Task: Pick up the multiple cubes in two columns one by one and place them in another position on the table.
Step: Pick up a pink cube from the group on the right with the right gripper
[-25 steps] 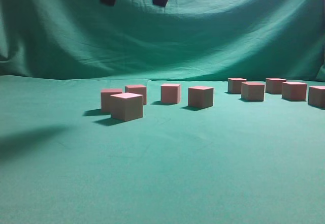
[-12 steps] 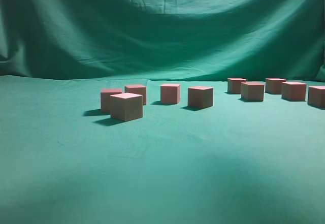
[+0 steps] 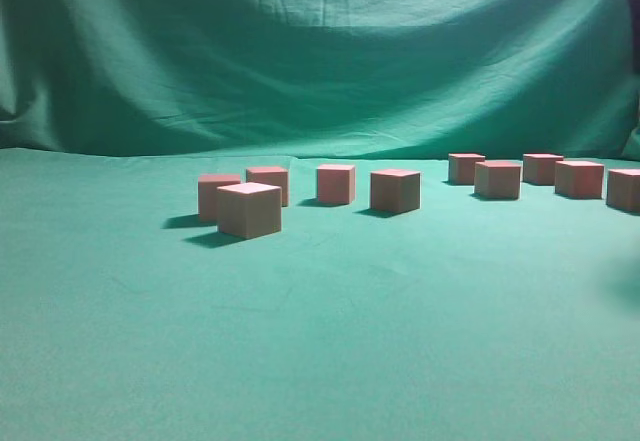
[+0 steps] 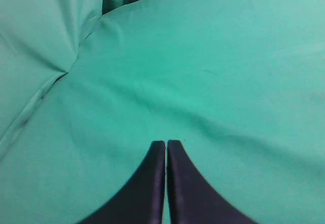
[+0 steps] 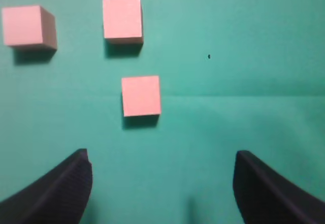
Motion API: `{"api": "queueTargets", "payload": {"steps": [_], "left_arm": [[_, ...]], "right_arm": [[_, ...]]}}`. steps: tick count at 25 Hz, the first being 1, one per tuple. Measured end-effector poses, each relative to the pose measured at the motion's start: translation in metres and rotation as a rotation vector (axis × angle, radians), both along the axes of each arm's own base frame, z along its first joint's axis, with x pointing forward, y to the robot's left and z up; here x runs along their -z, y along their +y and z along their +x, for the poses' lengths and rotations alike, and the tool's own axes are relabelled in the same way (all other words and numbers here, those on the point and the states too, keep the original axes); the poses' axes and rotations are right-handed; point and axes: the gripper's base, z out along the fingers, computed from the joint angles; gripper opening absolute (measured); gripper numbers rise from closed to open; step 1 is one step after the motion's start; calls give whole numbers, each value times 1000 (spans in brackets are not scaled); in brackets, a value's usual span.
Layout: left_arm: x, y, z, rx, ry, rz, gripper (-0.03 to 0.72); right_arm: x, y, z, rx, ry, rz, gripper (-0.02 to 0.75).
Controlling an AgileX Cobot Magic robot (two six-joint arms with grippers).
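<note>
Exterior view, left to right: five cubes in a loose cluster left of centre on the teal worktop (image 3: 320,361) — the nearest cube (image 3: 249,210) just in front of a darker one (image 3: 215,193), then a third (image 3: 269,182), a fourth (image 3: 336,183) and a slightly larger-looking fifth (image 3: 396,190). Well apart to the right, a second group of five sits farther back: cubes at (image 3: 466,168), (image 3: 498,179), (image 3: 543,168), (image 3: 580,178), and one cut by the frame edge (image 3: 624,189). All rest flat on the cloth, none stacked. Wrinkled green backdrop (image 3: 320,51) hangs behind. Left wrist view: left gripper (image 4: 166,144) over bare cloth, jaws pressed together, nothing between them. Right wrist view: right gripper (image 5: 162,183) looks down on three cubes (image 5: 140,95); jaws spread wide and empty, the closest cube lying ahead of the gap, not between the jaws.
</note>
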Motion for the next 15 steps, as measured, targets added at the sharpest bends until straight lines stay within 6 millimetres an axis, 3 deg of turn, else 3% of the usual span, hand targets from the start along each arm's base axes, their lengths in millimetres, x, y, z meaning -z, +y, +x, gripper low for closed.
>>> {"api": "queueTargets", "payload": {"steps": [9, 15], "left_arm": [[0, 0, 0, 0, 0, 0, 0], [0, 0, 0, 0, 0, 0, 0]], "right_arm": [[63, 6, 28, -7, -13, 59, 579], [85, 7, 38, -26, -16, 60, 579]]}}
